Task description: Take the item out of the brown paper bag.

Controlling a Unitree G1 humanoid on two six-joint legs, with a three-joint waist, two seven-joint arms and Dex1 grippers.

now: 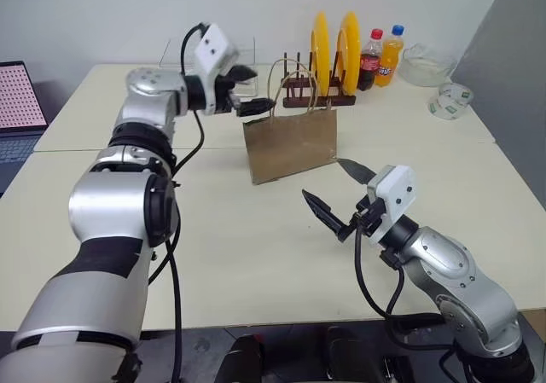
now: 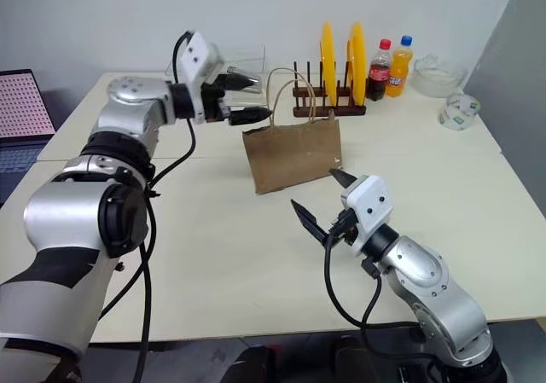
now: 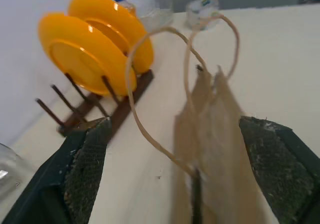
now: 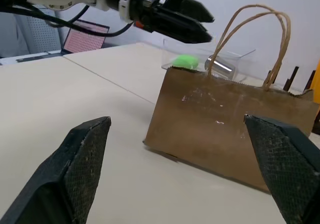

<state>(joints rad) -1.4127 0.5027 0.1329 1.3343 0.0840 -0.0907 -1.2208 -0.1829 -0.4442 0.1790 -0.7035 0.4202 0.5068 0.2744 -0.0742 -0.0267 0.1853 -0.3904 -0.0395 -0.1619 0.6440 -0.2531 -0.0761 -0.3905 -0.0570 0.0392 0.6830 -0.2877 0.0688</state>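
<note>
While my left gripper (image 2: 249,98) hovers with fingers spread at the bag's 10 o'clock top corner, grasping nothing, the brown paper bag (image 2: 293,154) stands upright mid-table; my right gripper (image 2: 321,202), released wide, sits at its 5 o'clock.

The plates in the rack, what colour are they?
The plates are bright yellow-orange, clearest in the left wrist view.
</note>
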